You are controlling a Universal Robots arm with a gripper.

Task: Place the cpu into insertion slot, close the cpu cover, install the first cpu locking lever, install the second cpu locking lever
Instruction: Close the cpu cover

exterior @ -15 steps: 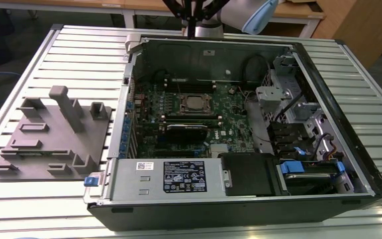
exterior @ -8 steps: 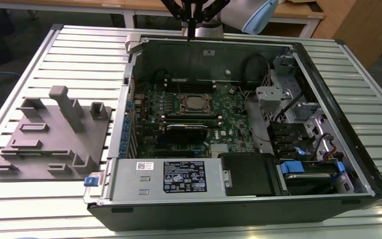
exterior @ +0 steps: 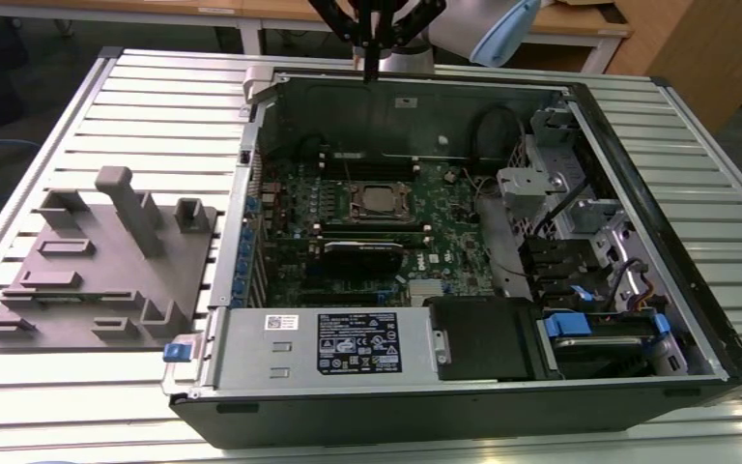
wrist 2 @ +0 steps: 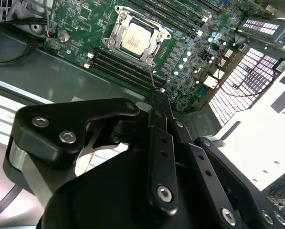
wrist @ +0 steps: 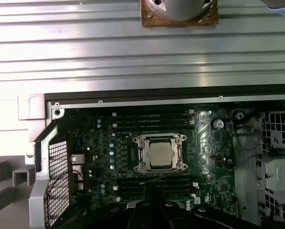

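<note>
Above the rim of the open computer case [exterior: 500, 87], the gripper [exterior: 371, 77] hangs with fingers pressed together, holding nothing; well apart from it, on the green board [exterior: 442, 242], the cpu [exterior: 374, 200] sits in the insertion slot [wrist: 139, 155], with the cpu cover [wrist 2: 158, 41] lying flat around it

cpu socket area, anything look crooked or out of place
Nothing clearly wrong: the cpu lies flat and square in the insertion slot, the cpu cover framing it evenly. A thin rod slants beside the slot; whether it is an unlatched lever, I cannot tell.
</note>
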